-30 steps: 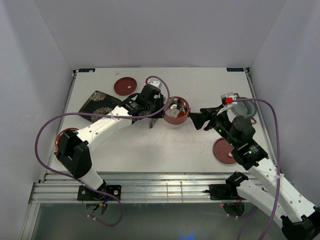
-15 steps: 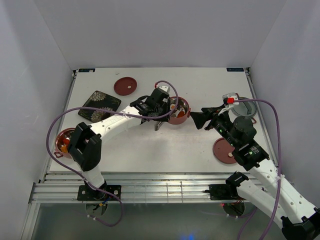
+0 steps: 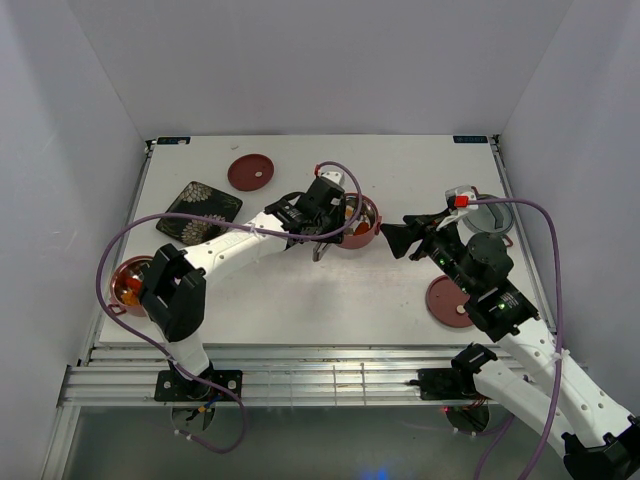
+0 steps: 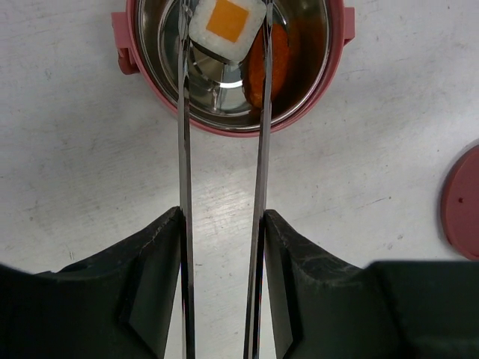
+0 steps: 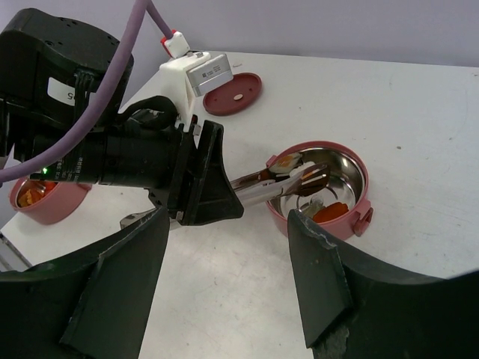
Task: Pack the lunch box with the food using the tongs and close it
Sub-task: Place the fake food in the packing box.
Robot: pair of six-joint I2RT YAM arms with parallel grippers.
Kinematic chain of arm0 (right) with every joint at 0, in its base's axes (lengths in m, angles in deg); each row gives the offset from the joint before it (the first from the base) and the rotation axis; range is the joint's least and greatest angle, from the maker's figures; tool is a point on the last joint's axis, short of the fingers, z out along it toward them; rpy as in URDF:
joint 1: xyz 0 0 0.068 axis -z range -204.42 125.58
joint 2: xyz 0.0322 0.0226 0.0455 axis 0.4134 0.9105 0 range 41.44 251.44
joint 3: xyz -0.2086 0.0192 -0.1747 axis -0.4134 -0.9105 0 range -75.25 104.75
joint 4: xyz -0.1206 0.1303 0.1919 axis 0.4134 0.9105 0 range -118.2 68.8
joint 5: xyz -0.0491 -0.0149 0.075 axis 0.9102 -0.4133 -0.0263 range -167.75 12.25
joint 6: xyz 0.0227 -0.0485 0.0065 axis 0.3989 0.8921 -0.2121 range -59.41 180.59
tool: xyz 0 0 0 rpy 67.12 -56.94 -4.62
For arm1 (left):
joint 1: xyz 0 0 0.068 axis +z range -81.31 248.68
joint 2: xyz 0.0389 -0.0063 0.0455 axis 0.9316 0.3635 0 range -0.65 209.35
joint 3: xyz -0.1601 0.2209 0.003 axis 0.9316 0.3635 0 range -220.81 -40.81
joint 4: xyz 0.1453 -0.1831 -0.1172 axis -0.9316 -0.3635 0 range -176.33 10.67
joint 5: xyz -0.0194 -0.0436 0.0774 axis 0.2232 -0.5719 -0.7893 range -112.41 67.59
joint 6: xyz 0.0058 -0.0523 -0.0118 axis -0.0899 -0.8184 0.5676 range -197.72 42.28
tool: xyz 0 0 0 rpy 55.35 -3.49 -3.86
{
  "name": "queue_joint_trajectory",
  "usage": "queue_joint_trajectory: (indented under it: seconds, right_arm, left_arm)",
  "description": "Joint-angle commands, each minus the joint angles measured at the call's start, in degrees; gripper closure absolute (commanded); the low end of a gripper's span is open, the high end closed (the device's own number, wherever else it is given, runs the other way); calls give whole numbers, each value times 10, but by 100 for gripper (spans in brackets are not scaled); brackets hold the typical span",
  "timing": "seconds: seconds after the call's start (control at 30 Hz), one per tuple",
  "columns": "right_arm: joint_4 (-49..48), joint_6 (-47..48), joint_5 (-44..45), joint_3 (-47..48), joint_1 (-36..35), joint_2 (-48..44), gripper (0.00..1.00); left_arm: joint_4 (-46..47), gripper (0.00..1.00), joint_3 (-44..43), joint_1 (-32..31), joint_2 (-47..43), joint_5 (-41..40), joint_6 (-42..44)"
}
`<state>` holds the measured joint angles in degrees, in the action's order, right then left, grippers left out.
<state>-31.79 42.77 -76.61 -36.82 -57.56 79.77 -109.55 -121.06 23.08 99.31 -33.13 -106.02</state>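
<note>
One tier of the lunch box (image 3: 362, 236) stands mid-table, a dusty-red bowl (image 4: 153, 81) with a shiny steel inside. My left gripper (image 4: 223, 218) is half open and opening on the tongs (image 4: 185, 172), their two thin silver arms pressed between its black fingers (image 4: 150, 262). The tong tips pinch a white piece of food with an orange centre (image 4: 227, 21) just above the bowl's inside. An orange-red piece (image 4: 269, 63) lies on the bowl's bottom. In the top view my left gripper (image 3: 332, 228) is at the bowl's left rim. My right gripper (image 3: 398, 240) stands open and holds nothing, a short way right of the bowl (image 5: 352, 217).
A second red tier with orange food (image 3: 130, 283) sits at the table's left edge. The dark floral plate (image 3: 198, 210) lies back left. Flat dark-red lids lie at the back (image 3: 250, 171) and front right (image 3: 449, 301). A grey round part (image 3: 492, 214) lies at the right edge.
My left arm has moved a little right and down, carrying the tongs and the white piece over the bowl. The right arm has not moved.
</note>
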Motion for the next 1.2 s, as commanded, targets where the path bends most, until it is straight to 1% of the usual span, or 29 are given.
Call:
queue_joint_trajectory:
  seconds: [0.0,0.17,0.53,0.73,0.83,0.87,0.97,1.0,1.07,1.1,1.17]
  right_arm:
    - [-26,5,8,-3,-3,-6,30]
    - [-27,5,9,-4,-3,-6,30]
    - [-27,5,9,-4,-3,-7,30]
    - [-26,5,5,-3,-3,-7,30]
    - [-26,5,6,-3,-3,-8,30]
    - [-27,5,5,-4,-3,-8,30]
    - [-28,4,2,-4,-3,-6,30]
    - [-27,4,0,-3,-3,-5,30]
    - [-27,4,-2,-3,-3,-5,30]
    - [-25,5,-2,-3,-3,-6,30]
    - [-25,5,-1,-2,-3,-7,30]
  left_arm:
    - [6,45,-32,-7,-14,-20,4]
    - [-1,43,-40,-11,-13,-26,7]
    - [-14,42,-38,-13,-6,-38,4]
    - [-29,42,-51,-16,-37,-54,4]
    - [-60,43,-77,-17,-62,-82,1]
    - [-83,43,-86,-17,-66,-93,-2]
    - [-133,43,-118,-13,-79,-160,-10]
    - [-144,43,-121,-10,-81,-188,-13]
    - [-171,43,-121,19,-93,-192,-20]
    - [-175,43,-116,50,-100,-173,-21]
    - [-179,43,-84,81,-132,-155,-16]
